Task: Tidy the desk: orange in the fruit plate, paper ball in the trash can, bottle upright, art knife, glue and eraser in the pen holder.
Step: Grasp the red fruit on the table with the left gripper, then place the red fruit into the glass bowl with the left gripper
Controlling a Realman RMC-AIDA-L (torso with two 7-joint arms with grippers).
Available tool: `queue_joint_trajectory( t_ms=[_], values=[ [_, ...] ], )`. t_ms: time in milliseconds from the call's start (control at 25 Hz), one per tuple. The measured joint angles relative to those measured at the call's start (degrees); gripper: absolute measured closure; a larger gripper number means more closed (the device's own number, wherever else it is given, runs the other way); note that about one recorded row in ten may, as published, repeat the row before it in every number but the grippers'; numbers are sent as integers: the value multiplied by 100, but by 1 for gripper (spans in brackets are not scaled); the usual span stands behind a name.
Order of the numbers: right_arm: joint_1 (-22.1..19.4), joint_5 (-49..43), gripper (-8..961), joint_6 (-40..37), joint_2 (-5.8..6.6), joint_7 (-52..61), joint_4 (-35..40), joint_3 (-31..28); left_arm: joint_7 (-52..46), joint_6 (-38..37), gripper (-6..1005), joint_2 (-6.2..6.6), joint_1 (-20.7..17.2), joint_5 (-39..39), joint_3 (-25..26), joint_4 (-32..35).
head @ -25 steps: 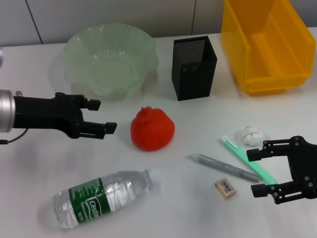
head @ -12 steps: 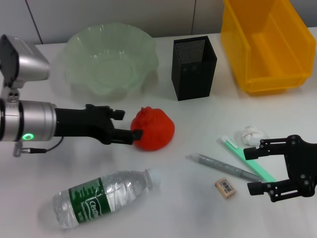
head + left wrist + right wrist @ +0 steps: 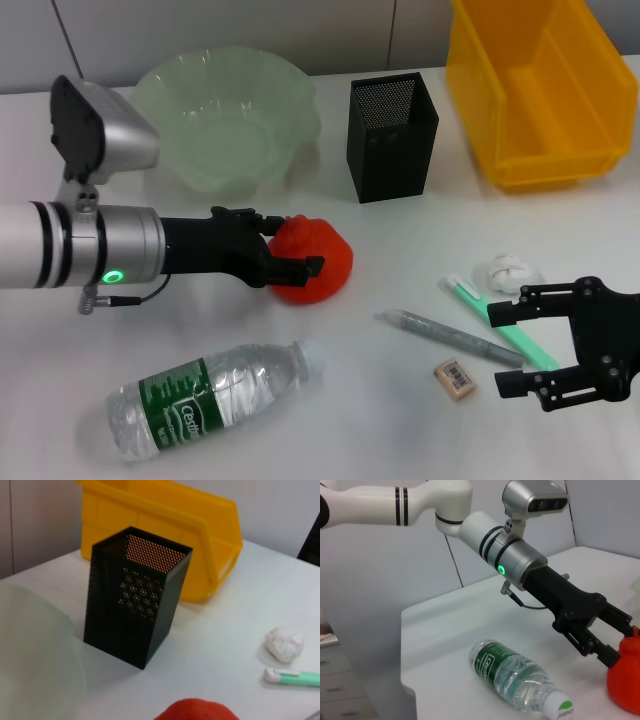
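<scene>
The orange (image 3: 328, 262) sits mid-table in the head view. My left gripper (image 3: 300, 242) is open, with one finger behind the orange and one in front. The fruit plate (image 3: 170, 80) stands behind it. The bottle (image 3: 210, 398) lies on its side near the front. The pen holder (image 3: 392, 140) and the trash can (image 3: 545, 90) stand at the back right. The paper ball (image 3: 505, 272), green art knife (image 3: 470, 296), grey glue stick (image 3: 445, 336) and eraser (image 3: 455, 380) lie at the right. My right gripper (image 3: 503, 349) is open beside the knife's near end.
The left wrist view shows the pen holder (image 3: 135, 600), trash can (image 3: 165, 530), paper ball (image 3: 284, 644), knife tip (image 3: 292, 676) and the orange's top (image 3: 197, 711). The right wrist view shows the bottle (image 3: 520, 677) and the left gripper (image 3: 615, 640) at the orange (image 3: 627, 680).
My left arm has reached right across the table until its open fingers stand on either side of the orange. My right gripper has crept slightly left. The objects have not moved.
</scene>
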State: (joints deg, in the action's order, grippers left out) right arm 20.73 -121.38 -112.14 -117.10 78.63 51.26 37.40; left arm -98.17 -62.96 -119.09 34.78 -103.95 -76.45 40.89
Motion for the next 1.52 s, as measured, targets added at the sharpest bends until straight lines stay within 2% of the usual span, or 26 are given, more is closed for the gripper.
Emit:
queue_joint_trajectory(
  t_ms=[40,80,120,360,760,1000,1160,1200,1320,1440,1480,1520],
  values=[
    [-5,0,178,0,2,0,0,-1,0,0,163,0,0,0,0,0],
    [-17,0,178,7,4,0,-2,-7,4,348,163,0,-10,215,-501,-8],
    [-17,0,178,7,4,0,-2,-7,6,428,164,0,-16,270,-599,-11],
    [-16,0,178,86,-10,-12,-59,-12,84,498,164,0,-30,647,-760,-60],
    [21,27,179,156,-23,-31,-135,-14,158,677,370,-1,-41,717,-890,-124],
    [20,37,179,200,-27,-36,-157,-14,172,864,604,-7,-57,795,-1138,-90],
    [13,55,179,204,-25,-37,-162,-23,227,781,718,1,-89,859,-1111,4],
    [12,57,179,197,-25,-36,-162,-36,235,579,746,35,-185,912,-1053,201],
    [16,61,180,163,-24,-36,-161,-69,222,360,790,64,-307,914,-935,419],
    [20,62,180,158,-23,-31,-153,-78,176,-103,834,98,-537,891,-482,803],
    [31,62,180,155,-23,-25,-148,-83,149,-478,840,133,-651,889,-53,984],
    [31,62,180,155,-23,-25,-148,-83,149,-478,845,133,-651,889,-53,984]
  ],
)
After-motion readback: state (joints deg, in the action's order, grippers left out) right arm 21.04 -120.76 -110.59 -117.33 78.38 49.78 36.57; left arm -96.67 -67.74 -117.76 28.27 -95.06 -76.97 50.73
